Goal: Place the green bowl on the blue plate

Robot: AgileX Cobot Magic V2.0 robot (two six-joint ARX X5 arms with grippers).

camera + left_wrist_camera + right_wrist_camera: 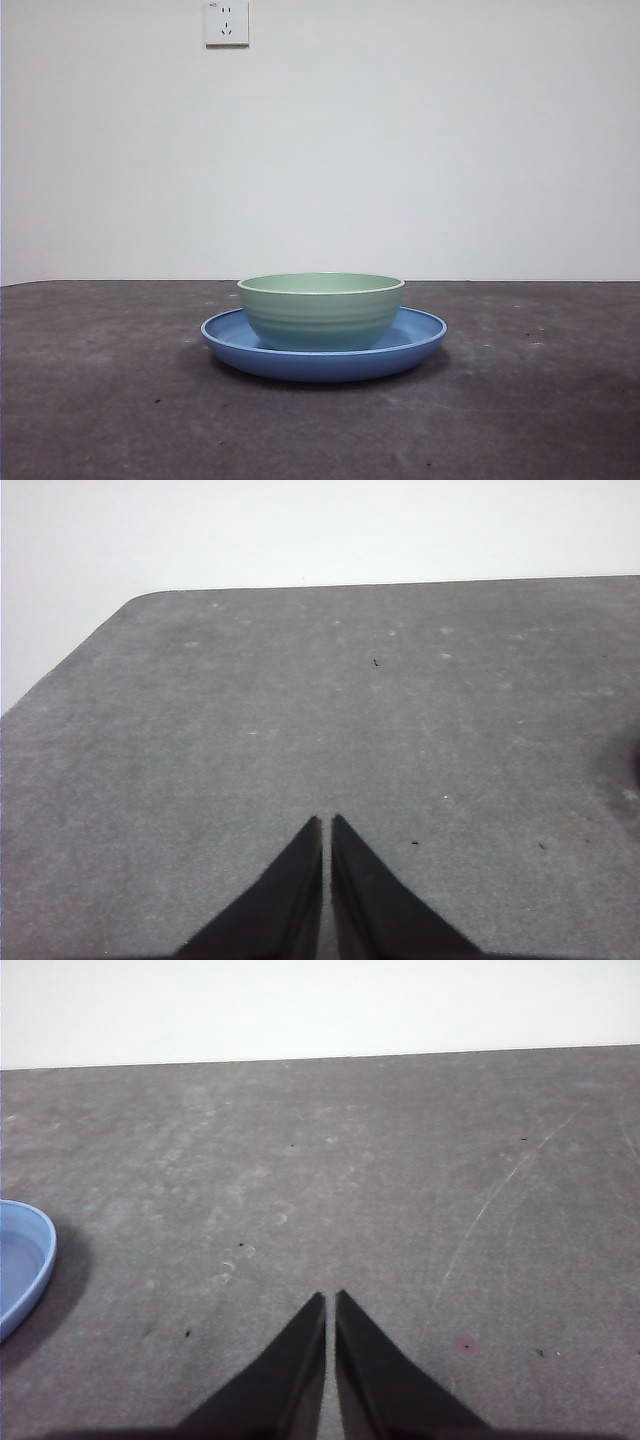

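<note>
Green bowl (321, 310) sits upright, centred on blue plate (420, 340), so placement looks done (left gripper (327, 825) and right gripper (330, 1300) both closed, empty, over bare table (100, 400)), nothing further needed.

Green bowl (321, 312) sits upright in middle of blue plate (233, 341), pale mint w/ faint ridges, lighter rim. Plate's wide, shallow, glossy, flat on my table (its edge (22, 1265) just shows by my right wrist cam).
</note>
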